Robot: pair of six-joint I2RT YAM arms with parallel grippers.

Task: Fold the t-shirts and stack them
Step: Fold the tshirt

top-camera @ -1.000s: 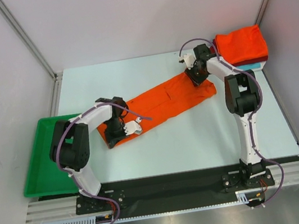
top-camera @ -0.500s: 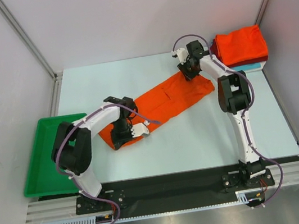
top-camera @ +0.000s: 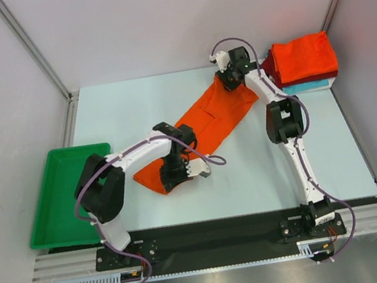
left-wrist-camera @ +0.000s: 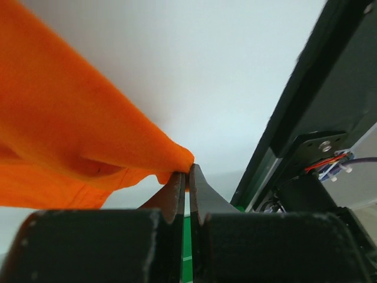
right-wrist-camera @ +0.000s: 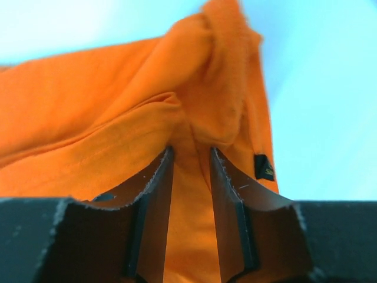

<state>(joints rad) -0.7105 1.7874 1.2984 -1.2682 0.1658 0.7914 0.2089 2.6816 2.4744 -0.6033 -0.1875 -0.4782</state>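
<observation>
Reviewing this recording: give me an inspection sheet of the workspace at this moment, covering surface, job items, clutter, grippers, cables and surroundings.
Surface: pale table, no stains seen.
Job's things: orange t-shirt stretched as a long diagonal band between the arms; stack of folded shirts in the far right corner, orange-red on top, dark red and teal below.
Clutter: green tray beside the table's left edge; nothing else seen.
Grippers: left gripper shut on the shirt's near corner; right gripper part open on a bunched fold at its far end.
Cables: purple cables loop off both wrists.
Surroundings: white walls, aluminium frame posts.
</observation>
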